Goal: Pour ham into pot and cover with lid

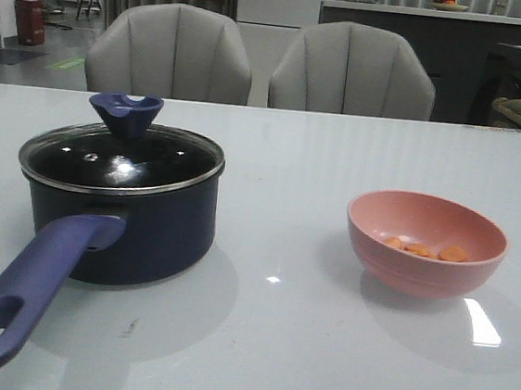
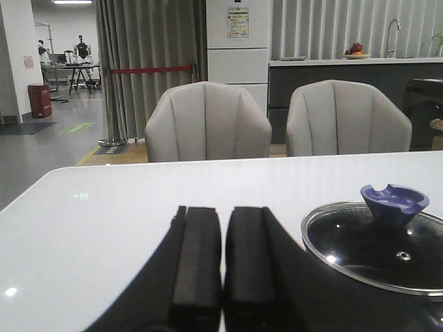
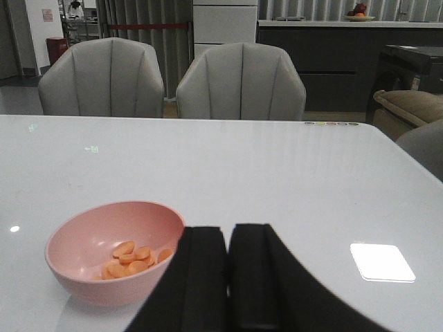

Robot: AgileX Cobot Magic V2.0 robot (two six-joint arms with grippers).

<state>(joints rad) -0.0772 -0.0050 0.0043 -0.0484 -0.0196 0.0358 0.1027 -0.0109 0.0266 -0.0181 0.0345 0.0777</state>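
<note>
The navy pot [image 1: 136, 224] stands at the left of the white table, its purple-blue handle [image 1: 31, 297] pointing toward the front. The glass lid [image 1: 120, 157] with its dark-blue knob [image 1: 124, 114] sits on the pot; it also shows in the left wrist view [image 2: 377, 245]. Several orange-pink ham slices [image 1: 425, 251] lie in a pink bowl [image 1: 426, 242] at the right, also in the right wrist view [image 3: 131, 258]. My left gripper [image 2: 223, 232] is slightly open and empty beside the lid. My right gripper [image 3: 228, 238] is slightly open and empty beside the bowl [image 3: 114, 249]. Neither gripper shows in the front view.
Two grey chairs [image 1: 261, 60] stand behind the table's far edge. A dark counter and a cushioned seat [image 3: 415, 107] lie beyond the table's right side. The white table [image 1: 273, 345] stretches between pot and bowl.
</note>
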